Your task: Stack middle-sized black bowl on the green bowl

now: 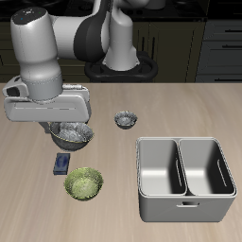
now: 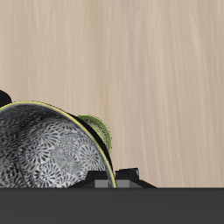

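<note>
Three dark speckled bowls, one round yellow-green bowl (image 1: pixel 84 183); the gripper (image 1: pixel 68 128) grips the middle-sized black bowl (image 1: pixel 74 136) by its rim.

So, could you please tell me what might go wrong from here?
The wrist view shows the jaws on the rim of the middle-sized black bowl, so a weak hold could let it slip. The small blue box lies close beside the green bowl, so a low carry might knock it.
</note>
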